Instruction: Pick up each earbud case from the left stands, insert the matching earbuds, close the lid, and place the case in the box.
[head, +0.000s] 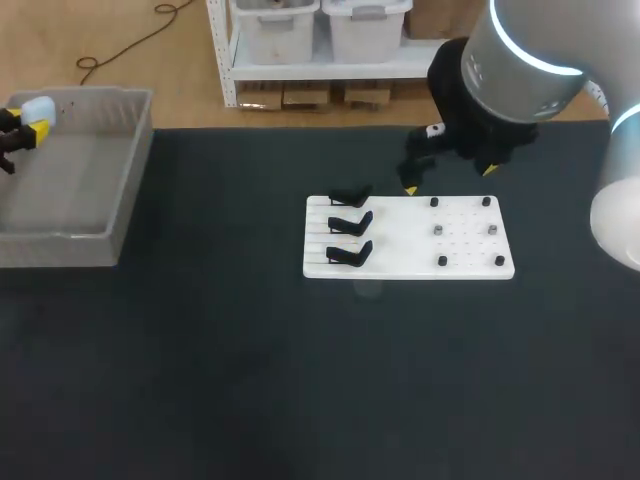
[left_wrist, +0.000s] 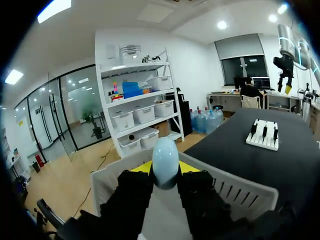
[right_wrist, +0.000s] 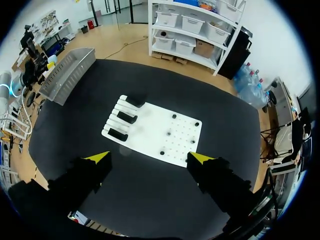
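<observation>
While left gripper (left_wrist: 165, 168) grasps a pale-blue case (left_wrist: 165, 156) above the box (left_wrist: 236, 194), right gripper (right_wrist: 150, 159) gapes.

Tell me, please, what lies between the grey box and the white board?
Only bare black tabletop lies between the box and the board, as the head view shows.

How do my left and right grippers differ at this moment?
The left gripper is shut on a pale blue earbud case, while the right gripper is open and holds nothing. The left gripper is over the grey box at the table's left side, while the right gripper hangs high above the table by the white board with the black stands. Both have yellow fingertips.
</observation>
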